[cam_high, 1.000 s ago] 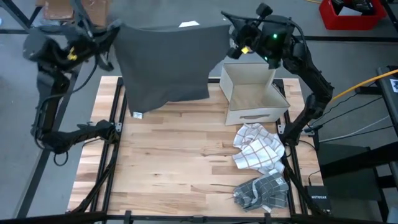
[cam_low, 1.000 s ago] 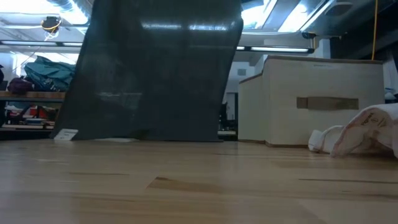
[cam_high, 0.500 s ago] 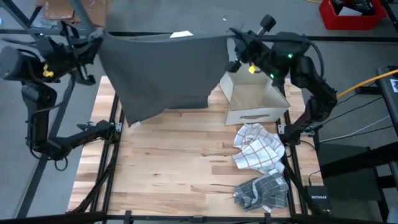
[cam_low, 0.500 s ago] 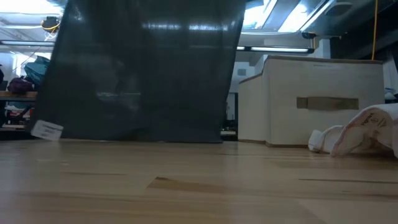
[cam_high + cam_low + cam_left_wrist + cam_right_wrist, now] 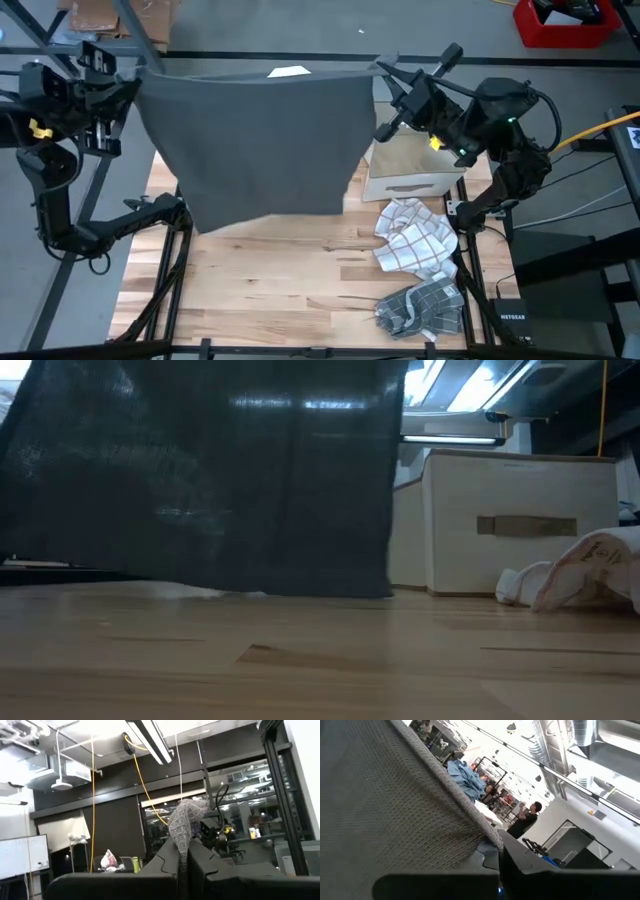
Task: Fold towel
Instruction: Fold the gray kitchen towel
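Right now the grey towel (image 5: 255, 135) hangs in the air over the far half of the wooden table (image 5: 270, 290), stretched flat like a curtain, its lower edge just brushing or barely clear of the boards in the low view. The left gripper (image 5: 128, 80) is clenched on one top corner, a twist of cloth poking up between its closed fingers in its wrist view, and the right gripper (image 5: 392, 78) is clamped on the other top corner. To do this step well, I'd say the two arms should keep the top edge taut and level, lower the cloth so the bottom edge lands first, then drag it toward the near side so it lies flat without bunching. The right arm ought to mind the box (image 5: 408, 168) just beside the towel's edge, since the cloth could snag on its rim. Counting around: one grey towel held up, two arms, one open beige box, one white checked cloth (image 5: 415, 235) crumpled near the box, and one darker checked cloth (image 5: 425, 305) heaped nearer the front edge. A person (image 5: 526, 817) stands far off in the room.
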